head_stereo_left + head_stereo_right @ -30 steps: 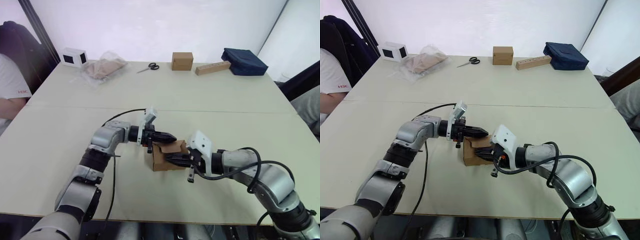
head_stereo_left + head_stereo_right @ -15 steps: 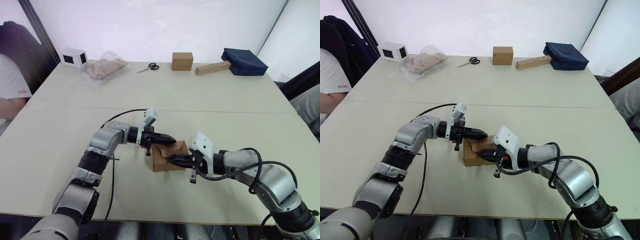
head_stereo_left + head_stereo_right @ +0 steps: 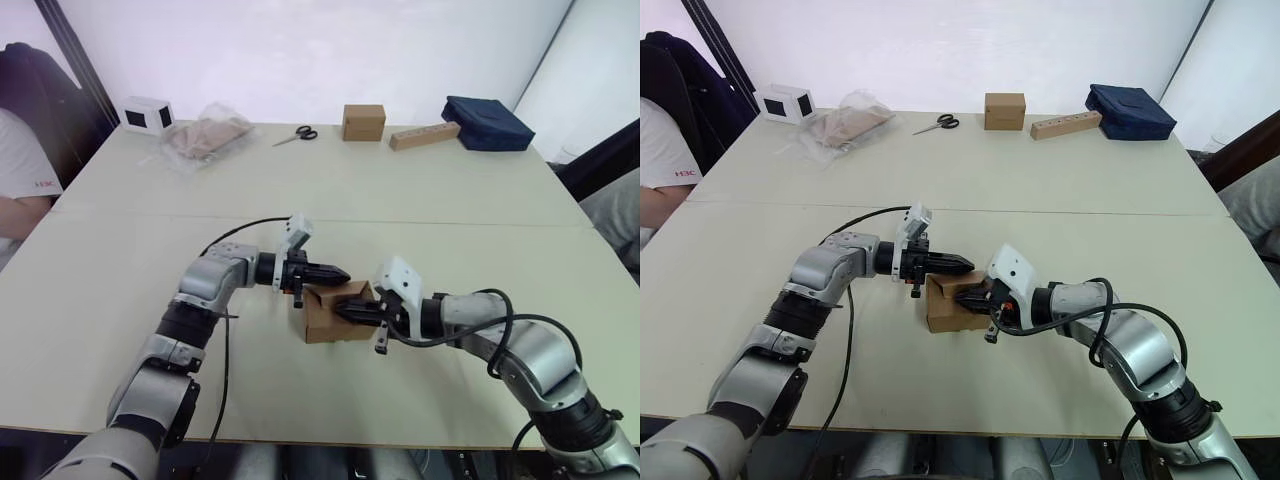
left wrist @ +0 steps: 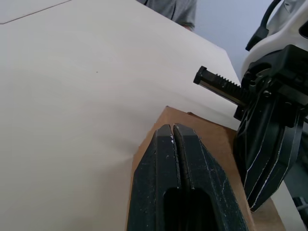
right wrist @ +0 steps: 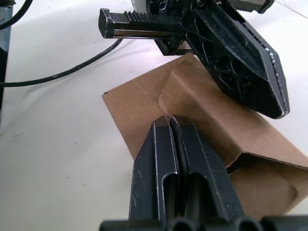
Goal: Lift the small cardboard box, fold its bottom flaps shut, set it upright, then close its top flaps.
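Cardboard box [image 3: 330,311] sits on the desk [image 3: 400,200] between both arms, its top partly hidden by them. Left claw [image 4: 173,129] and right claw [image 5: 169,120] are both pressed together (tips over the flaps; contact unclear).

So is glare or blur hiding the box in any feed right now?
Head views: the backdrop behind the table is washed out bright, but the small cardboard box reads clearly. Left wrist view: the shut left gripper hides most of the box. Right wrist view: the box's flaps and creases show sharply past the right gripper.
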Robot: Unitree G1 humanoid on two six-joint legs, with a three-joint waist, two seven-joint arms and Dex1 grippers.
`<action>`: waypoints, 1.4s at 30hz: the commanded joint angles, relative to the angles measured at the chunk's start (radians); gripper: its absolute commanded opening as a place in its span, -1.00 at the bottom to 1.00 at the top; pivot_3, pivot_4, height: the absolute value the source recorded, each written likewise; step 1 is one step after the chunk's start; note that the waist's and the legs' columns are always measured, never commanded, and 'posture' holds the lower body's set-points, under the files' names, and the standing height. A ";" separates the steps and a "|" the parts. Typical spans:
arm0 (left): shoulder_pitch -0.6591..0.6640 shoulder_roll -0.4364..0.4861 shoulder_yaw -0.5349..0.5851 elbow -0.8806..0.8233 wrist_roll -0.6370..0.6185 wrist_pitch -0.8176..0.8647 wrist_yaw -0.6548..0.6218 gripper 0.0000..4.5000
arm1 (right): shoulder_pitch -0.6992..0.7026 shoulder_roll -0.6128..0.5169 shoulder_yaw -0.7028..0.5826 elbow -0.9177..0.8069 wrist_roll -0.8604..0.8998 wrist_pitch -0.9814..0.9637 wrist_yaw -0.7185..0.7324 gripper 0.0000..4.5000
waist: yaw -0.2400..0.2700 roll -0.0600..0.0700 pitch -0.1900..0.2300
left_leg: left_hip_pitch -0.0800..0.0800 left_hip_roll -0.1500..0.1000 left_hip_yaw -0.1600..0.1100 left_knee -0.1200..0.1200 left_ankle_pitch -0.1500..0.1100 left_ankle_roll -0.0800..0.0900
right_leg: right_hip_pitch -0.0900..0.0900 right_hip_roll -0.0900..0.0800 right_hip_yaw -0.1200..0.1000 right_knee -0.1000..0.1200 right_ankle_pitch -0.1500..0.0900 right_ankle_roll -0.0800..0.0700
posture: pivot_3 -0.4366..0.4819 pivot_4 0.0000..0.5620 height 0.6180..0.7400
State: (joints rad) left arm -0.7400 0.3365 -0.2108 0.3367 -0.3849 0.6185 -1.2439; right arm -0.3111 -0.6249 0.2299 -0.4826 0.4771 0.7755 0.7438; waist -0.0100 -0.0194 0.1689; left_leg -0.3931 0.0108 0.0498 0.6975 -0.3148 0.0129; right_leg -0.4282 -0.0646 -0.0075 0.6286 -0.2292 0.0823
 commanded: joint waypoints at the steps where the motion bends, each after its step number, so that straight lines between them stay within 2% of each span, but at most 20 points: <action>1: 0.017 0.018 -0.008 -0.047 -0.003 -0.003 -0.024 -0.99 | 0.003 0.005 0.004 0.001 -0.013 -0.004 -0.002 -1.00 | 0.000 0.000 0.000 | 0.000 0.000 0.000 0.000 0.000 0.000 | 0.000 0.000 0.000 0.000 0.000 0.000 | -0.05 -0.47 1.00; 5: 0.030 0.030 -0.026 -0.073 0.004 -0.016 -0.043 -0.99 | 0.010 0.008 -0.001 0.001 -0.017 -0.006 -0.005 -1.00 | 0.000 0.000 0.000 | 0.000 0.000 0.000 0.000 0.000 0.000 | 0.000 0.000 0.000 0.000 0.000 0.000 | -0.05 -0.47 1.00; 16: -0.014 0.013 0.010 -0.031 -0.015 0.000 -0.027 -0.99 | 0.005 0.028 -0.006 0.022 -0.042 -0.027 -0.021 -1.00 | 0.000 0.000 0.000 | 0.000 0.000 0.000 0.000 0.000 0.000 | 0.000 -0.001 0.000 0.000 0.000 0.000 | -0.05 -0.47 1.00; 24: 0.003 0.024 -0.017 -0.056 0.004 -0.014 -0.047 -0.99 | 0.022 0.019 -0.015 -0.002 -0.031 -0.015 -0.019 -1.00 | 0.000 0.000 0.000 | 0.000 0.000 0.000 0.000 0.000 0.000 | 0.000 -0.001 0.000 0.000 0.000 0.000 | -0.05 -0.47 1.00; 34: 0.055 0.049 -0.073 -0.066 0.071 -0.099 -0.052 -0.99 | 0.040 -0.019 -0.150 -0.163 0.130 0.092 -0.011 -1.00 | 0.001 0.000 0.000 | 0.000 0.000 0.000 -0.001 0.000 0.000 | 0.000 -0.002 0.000 -0.001 0.000 0.000 | -0.05 -0.47 1.00; 38: 0.086 0.068 -0.093 -0.071 0.100 -0.155 -0.056 -0.99 | 0.016 -0.009 -0.209 -0.142 0.144 0.097 -0.052 -1.00 | 0.000 0.000 0.000 | 0.000 0.000 0.000 -0.002 0.000 0.000 | 0.000 -0.004 0.000 -0.001 0.000 -0.001 | -0.05 -0.47 1.00; 42: 0.100 0.099 -0.115 -0.118 0.123 -0.197 -0.069 -0.99 | 0.011 -0.023 -0.177 -0.095 0.092 0.064 -0.057 -1.00 | -0.001 0.001 0.000 | 0.001 0.000 0.000 -0.004 0.000 0.000 | -0.001 -0.005 -0.001 -0.002 -0.001 -0.003 | -0.05 -0.47 1.00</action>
State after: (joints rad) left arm -0.6704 0.4176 -0.2717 0.2178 -0.3113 0.4225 -1.3020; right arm -0.2896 -0.6453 0.0543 -0.5794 0.5832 0.8650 0.6912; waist -0.0108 -0.0188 0.1685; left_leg -0.3922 0.0110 0.0498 0.6926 -0.3150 0.0126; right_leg -0.4292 -0.0703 -0.0087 0.6267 -0.2302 0.0784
